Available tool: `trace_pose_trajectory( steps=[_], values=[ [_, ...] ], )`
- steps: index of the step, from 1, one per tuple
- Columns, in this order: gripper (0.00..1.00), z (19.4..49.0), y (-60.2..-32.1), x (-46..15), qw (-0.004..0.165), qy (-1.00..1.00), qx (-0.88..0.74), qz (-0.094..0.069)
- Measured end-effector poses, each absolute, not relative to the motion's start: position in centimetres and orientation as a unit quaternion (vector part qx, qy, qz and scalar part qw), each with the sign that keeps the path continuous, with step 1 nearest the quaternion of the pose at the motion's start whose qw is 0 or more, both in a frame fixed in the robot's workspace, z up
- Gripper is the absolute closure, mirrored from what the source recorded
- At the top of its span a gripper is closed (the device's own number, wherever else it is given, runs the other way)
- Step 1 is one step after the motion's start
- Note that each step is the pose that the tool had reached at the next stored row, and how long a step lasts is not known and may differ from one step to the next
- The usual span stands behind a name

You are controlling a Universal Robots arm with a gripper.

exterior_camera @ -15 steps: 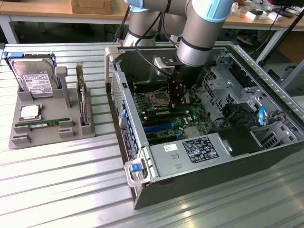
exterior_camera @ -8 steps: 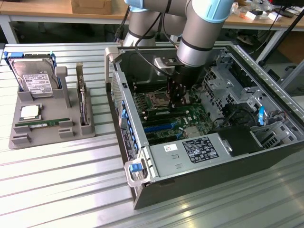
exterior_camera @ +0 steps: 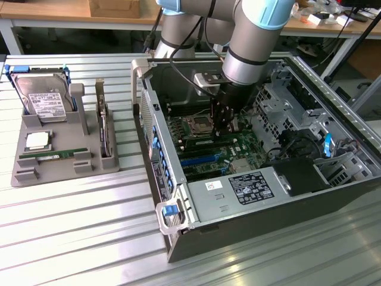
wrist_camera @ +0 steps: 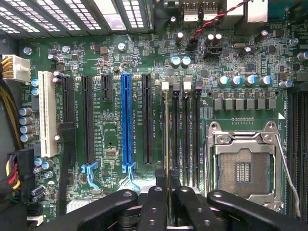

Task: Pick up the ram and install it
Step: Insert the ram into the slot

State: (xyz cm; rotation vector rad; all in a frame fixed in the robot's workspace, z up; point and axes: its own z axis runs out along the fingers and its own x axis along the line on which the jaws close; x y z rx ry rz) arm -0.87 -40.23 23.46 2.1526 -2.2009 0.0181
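My gripper [exterior_camera: 223,127] is down inside the open computer case [exterior_camera: 178,238], over the motherboard [wrist_camera: 110,67] next to the processor socket [wrist_camera: 243,166]. In the wrist view the ram [wrist_camera: 167,139] shows edge-on as a thin green-yellow strip. It stands upright along the outermost black memory slot, beside the other memory slots [wrist_camera: 185,134]. The gripper [wrist_camera: 168,182] is shut on the near end of the ram, with a black fingertip [wrist_camera: 156,192] on either side. I cannot tell whether the stick is seated fully in the slot.
A grey parts tray [exterior_camera: 59,170] at the exterior view's left holds a hard drive [exterior_camera: 43,98], a square silver processor [exterior_camera: 37,140] and another green stick [exterior_camera: 52,156]. Drive cages, cables and the power supply [exterior_camera: 250,187] crowd the case around the board.
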Motion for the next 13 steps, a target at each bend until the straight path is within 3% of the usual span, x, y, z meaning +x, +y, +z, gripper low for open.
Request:
trace_pose_trajectory(
  steps=[8, 9, 13],
  values=[
    [0.86, 23.3, -40.2, -0.9, 0.032, -0.715, 0.699, 0.006],
    [0.8, 23.3, -40.2, -0.9, 0.031, -0.715, 0.699, 0.006],
    [0.81, 24.4, -40.2, -0.9, 0.031, -0.715, 0.699, 0.006]
  ],
)
